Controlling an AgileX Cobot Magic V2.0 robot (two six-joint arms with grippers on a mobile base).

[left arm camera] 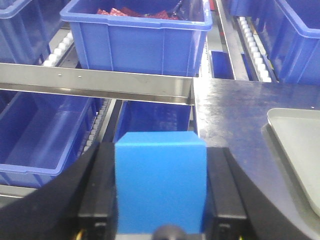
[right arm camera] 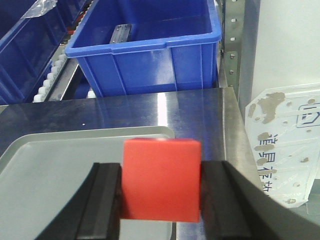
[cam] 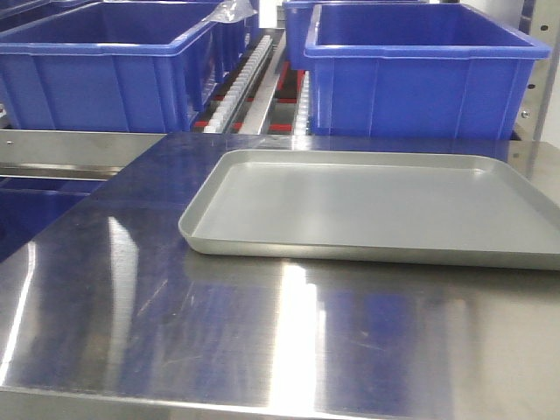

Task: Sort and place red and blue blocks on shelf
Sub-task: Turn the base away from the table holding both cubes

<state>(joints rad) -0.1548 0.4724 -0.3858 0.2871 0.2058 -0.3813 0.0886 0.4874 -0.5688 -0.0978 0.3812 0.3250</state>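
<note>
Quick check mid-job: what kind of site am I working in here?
Probably a warehouse or factory picking station: large blue bins sit on a flow rack with white roller tracks, and in front is a stainless steel worktable carrying a grey tray.

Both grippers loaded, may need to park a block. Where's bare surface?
Shallow grey tray: floor bare throughout. Shiny steel tabletop: free in front of the tray and left of it, up to the brushed-steel shelf rail. Crowded behind: large blue plastic bins fill the shelf tier. Left gripper holds the bright blue cube, right gripper the bright red cube.
</note>
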